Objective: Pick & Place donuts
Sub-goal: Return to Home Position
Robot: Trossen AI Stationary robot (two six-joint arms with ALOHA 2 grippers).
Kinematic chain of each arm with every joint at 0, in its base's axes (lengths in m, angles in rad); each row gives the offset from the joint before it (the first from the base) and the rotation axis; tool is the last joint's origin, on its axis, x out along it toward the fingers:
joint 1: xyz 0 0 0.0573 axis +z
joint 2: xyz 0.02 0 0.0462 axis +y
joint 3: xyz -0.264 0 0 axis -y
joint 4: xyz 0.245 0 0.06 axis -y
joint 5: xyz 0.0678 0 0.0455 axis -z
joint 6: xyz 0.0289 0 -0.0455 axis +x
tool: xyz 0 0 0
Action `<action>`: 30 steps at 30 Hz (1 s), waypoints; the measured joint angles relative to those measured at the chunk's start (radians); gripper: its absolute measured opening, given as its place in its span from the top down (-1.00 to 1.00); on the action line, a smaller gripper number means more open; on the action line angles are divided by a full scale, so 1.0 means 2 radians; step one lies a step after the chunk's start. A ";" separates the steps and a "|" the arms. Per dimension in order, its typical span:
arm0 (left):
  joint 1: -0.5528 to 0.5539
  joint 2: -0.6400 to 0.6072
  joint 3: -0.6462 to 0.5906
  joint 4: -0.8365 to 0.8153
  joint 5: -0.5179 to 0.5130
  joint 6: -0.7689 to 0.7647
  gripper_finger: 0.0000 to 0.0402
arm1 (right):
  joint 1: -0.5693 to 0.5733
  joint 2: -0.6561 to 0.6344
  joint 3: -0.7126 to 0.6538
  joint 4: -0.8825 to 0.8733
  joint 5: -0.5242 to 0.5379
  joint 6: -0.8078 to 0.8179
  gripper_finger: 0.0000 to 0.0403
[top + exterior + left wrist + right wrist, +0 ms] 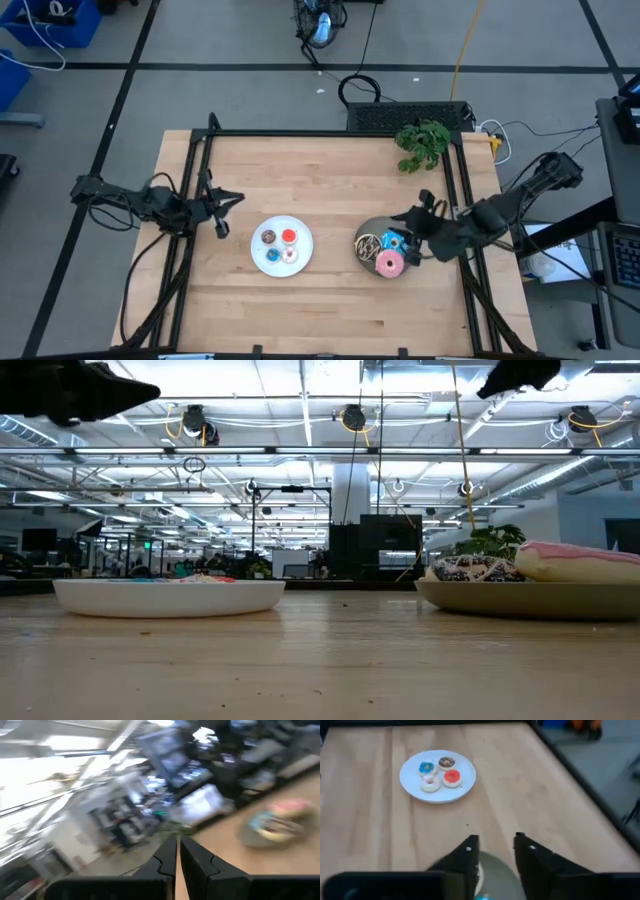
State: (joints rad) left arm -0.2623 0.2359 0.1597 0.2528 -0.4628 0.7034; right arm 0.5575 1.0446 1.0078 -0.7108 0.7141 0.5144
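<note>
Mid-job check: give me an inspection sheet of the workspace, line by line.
Surface: wooden table, nothing spilled.
Job's things: four tiny donuts on white plate; three larger donuts on grey plate.
Clutter: green plant at the far right corner.
Grippers: left gripper shut, left of the white plate; right gripper open, over the grey plate.
Cables: black cable loop and yellow cable beyond the table.
Surroundings: blue bins; no person seen.
</note>
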 joint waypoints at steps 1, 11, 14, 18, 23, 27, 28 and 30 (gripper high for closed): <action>0.000 0.000 0.000 0.018 -0.018 0.003 0.85 | 0.008 -0.009 -0.020 0.017 0.012 -0.016 0.55; 0.000 0.000 0.000 0.080 -0.217 -0.015 0.85 | 0.023 -0.123 -0.203 0.218 0.022 -0.190 0.95; 0.000 0.000 0.015 0.087 -0.319 -0.031 0.85 | 0.023 -0.180 -0.240 0.248 0.021 -0.234 0.99; -0.001 0.000 0.027 0.063 -0.271 -0.013 0.85 | 0.023 -0.267 -0.299 0.308 0.021 -0.270 0.99; 0.004 0.000 0.055 -0.010 -0.096 -0.074 0.86 | 0.022 -0.366 -0.375 0.376 0.008 -0.302 1.00; 0.019 -0.007 0.055 -0.013 -0.050 -0.152 0.97 | 0.022 -0.424 -0.387 0.339 0.007 -0.289 1.00; 0.020 -0.011 0.055 -0.022 -0.041 -0.157 0.97 | 0.022 -0.436 -0.387 0.329 0.007 -0.289 1.00; 0.019 -0.024 0.055 -0.043 -0.038 -0.159 0.97 | 0.022 -0.461 -0.386 0.312 -0.011 -0.295 1.00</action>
State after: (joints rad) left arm -0.2249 0.1882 0.2707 0.1666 -0.5389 0.3863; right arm 0.6019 0.1235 0.2352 -0.0875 0.6925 -0.0746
